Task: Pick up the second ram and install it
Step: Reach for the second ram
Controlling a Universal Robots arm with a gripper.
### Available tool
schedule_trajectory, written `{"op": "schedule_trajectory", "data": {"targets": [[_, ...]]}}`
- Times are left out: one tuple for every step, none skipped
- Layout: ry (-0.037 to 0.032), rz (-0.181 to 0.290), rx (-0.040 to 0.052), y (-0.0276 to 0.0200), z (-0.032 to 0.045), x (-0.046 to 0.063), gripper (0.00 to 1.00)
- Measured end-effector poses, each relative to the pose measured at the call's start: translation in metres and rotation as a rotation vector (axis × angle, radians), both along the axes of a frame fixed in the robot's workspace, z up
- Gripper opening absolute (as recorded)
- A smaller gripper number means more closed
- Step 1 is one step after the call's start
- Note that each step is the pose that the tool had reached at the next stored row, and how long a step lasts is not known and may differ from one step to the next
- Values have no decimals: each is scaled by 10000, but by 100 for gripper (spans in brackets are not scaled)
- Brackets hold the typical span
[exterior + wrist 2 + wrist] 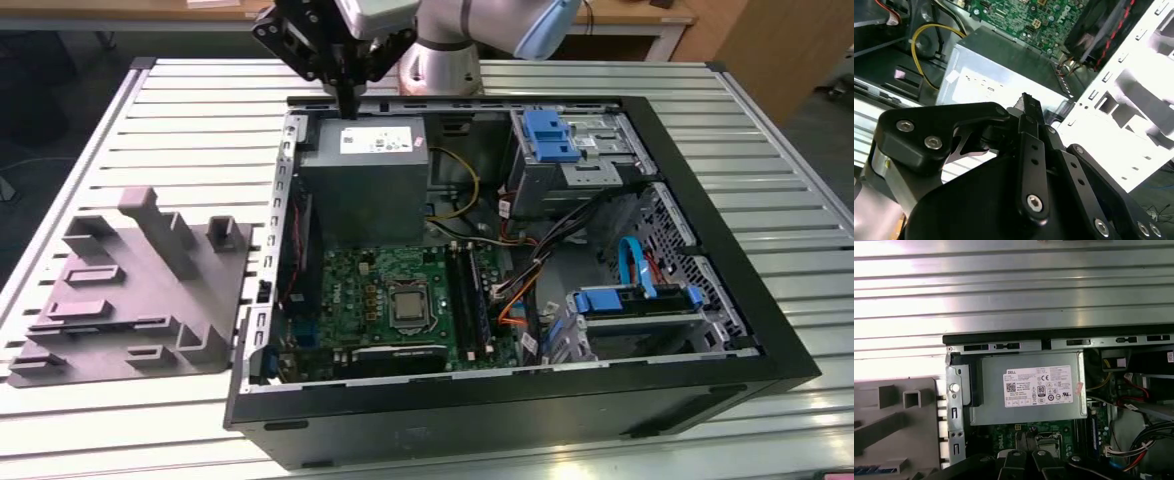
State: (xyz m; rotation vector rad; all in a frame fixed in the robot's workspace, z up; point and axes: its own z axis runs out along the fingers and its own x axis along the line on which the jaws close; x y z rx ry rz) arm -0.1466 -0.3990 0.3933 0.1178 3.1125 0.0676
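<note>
**Robotics laboratory or workshop bench.** A robot arm (447, 50) carrying a black gripper (347, 105) stands at the far edge of a slatted aluminium table (160, 100) in the exterior view. On the table lie an opened desktop computer case (747, 330), with its power supply (367, 170) and green motherboard (387, 290) exposed, and a grey moulded parts fixture (127, 290). Wooden desks (627, 15) stand behind the table.

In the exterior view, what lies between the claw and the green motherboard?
The grey power supply box sits between the claw and the motherboard, as the exterior view shows; the first wrist view agrees.
</note>
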Motion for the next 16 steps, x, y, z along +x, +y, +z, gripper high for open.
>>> {"op": "schedule_trajectory", "data": {"targets": [[0, -1, 0, 0, 0, -23, 10], [0, -2, 0, 0, 0, -45, 10], [-1, -2, 1, 0, 0, -65, 10], [-1, -2, 0, 0, 0, -85, 10], [0, -2, 0, 0, 0, -106, 10], [0, -1, 0, 0, 0, -127, 10], [-1, 0, 0, 0, 0, -148, 10], [-1, 0, 0, 0, -1, -171, 10], [0, -1, 0, 0, 0, -193, 10], [0, -2, 0, 0, 0, -216, 10], [-1, -2, 0, 0, 0, -238, 10], [0, -2, 0, 0, 0, -262, 10], [0, -1, -1, 0, 0, -286, 10], [0, -1, 0, 0, 0, -309, 10], [0, 0, -1, 0, 0, -331, 10], [-1, -1, -1, 0, 0, -354, 10]]}}
